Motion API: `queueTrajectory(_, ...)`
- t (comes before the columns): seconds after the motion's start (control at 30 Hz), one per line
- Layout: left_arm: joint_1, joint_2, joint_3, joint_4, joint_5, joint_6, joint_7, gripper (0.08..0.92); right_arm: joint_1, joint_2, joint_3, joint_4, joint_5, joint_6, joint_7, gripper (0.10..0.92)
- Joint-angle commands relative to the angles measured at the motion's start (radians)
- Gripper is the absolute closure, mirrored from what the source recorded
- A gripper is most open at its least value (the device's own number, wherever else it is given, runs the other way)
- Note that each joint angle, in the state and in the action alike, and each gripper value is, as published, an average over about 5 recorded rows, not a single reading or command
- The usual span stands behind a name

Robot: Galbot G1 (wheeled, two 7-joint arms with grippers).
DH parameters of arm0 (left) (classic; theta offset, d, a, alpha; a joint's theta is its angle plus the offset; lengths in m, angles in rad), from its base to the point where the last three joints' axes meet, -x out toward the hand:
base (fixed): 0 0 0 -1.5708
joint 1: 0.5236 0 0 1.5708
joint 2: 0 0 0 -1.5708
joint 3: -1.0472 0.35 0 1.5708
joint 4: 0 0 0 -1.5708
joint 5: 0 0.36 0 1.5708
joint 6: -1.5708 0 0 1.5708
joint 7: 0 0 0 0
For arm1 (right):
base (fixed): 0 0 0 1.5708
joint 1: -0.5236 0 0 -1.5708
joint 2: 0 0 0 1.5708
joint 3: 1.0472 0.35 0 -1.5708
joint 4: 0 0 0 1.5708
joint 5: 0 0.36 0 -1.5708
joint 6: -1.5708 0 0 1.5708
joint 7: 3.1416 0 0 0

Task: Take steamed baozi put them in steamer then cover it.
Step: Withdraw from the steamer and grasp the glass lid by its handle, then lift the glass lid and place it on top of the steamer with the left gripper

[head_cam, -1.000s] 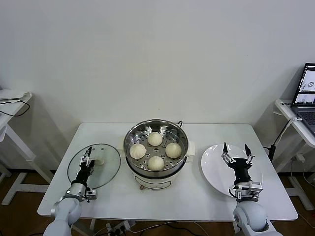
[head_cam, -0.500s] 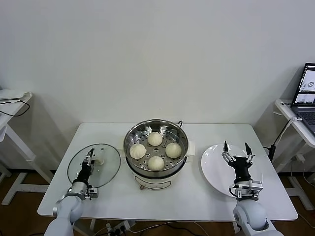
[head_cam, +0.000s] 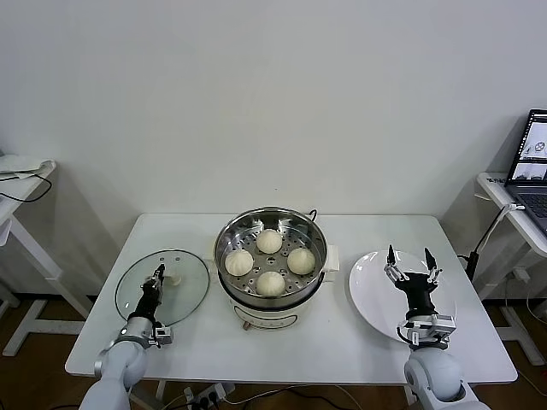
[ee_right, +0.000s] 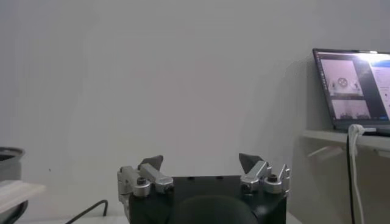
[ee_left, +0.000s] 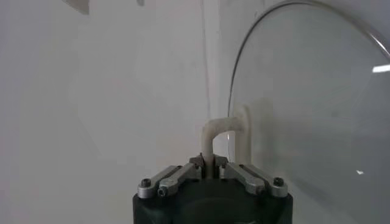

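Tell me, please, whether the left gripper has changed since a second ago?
Yes. The left gripper has closed its jaws on the glass lid's handle and edged slightly forward toward it, judged against the steamer, which has stayed put.

Cream-white pleated baozi [head_cam: 271,283] in shiny perforated steamer [head_cam: 270,256]; plate [head_cam: 376,295] seemingly white.

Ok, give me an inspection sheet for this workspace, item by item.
Surface: white table, nothing spilled.
Job's things: four steamed baozi sit on the tray inside the open steamer; cover lies on the table to its left.
Clutter: bare white plate right of the steamer.
Grippers: left gripper shut on the cover's handle; right gripper over the plate, jaws open and holding nothing.
Cables: power cord behind the steamer.
Surroundings: laptop on a side stand at right.
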Motion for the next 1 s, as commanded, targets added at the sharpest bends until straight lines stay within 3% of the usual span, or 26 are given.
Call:
queueTrajectory(0.03, 0.037, 0.001, -0.042, -0.138, -0.033, 0.001, -0.049, 0.806, -0.001, 0.005, 0.0, -0.003, -0.003, 0.003, -0.002, 0.203)
queueTrajectory(0.33, 0.104, 0.041, -0.158, -0.436, -0.053, 0.004, -0.047, 0.806, 0.003, 0.011, -0.002, 0.0, -0.004, 0.006, -0.004, 0.203)
queueTrajectory(0.57, 0.106, 0.099, -0.183, -0.642, -0.048, 0.024, 0.018, 0.806, 0.001, 0.013, 0.001, 0.01, -0.004, 0.006, -0.005, 0.203)
queueTrajectory(0.8, 0.1, 0.146, 0.038, -0.826, -0.151, 0.107, 0.099, 0.806, -0.003, 0.015, 0.013, 0.013, -0.001, 0.002, -0.005, 0.203)
queueTrajectory(1.0, 0.016, 0.133, 0.349, -0.904, -0.21, 0.297, 0.166, 0.806, -0.005, 0.014, 0.032, 0.006, 0.001, -0.001, -0.008, 0.203)
